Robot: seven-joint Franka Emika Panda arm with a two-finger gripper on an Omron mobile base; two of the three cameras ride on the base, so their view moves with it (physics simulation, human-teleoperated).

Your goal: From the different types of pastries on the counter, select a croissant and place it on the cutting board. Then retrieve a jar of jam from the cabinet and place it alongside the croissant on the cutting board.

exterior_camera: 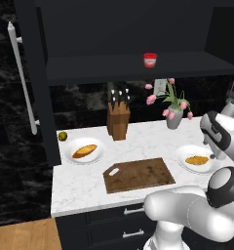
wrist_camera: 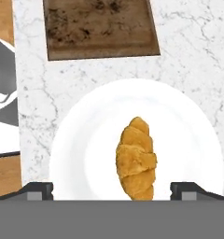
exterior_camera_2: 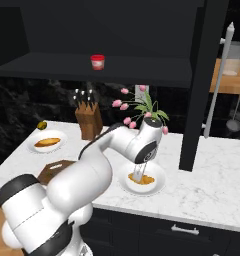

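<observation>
White arm [exterior_camera_2: 87, 175] (dk joints)

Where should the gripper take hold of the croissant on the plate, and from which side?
Grip the croissant across its thick middle, coming straight down from above: it lies flat on the white plate, its long axis running between the open gripper fingertips.

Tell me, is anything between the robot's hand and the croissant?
Nothing visible. The gripper hangs over the croissant on its white plate, jaws open on both sides of it. Only bare counter lies between plate and cutting board.
</observation>
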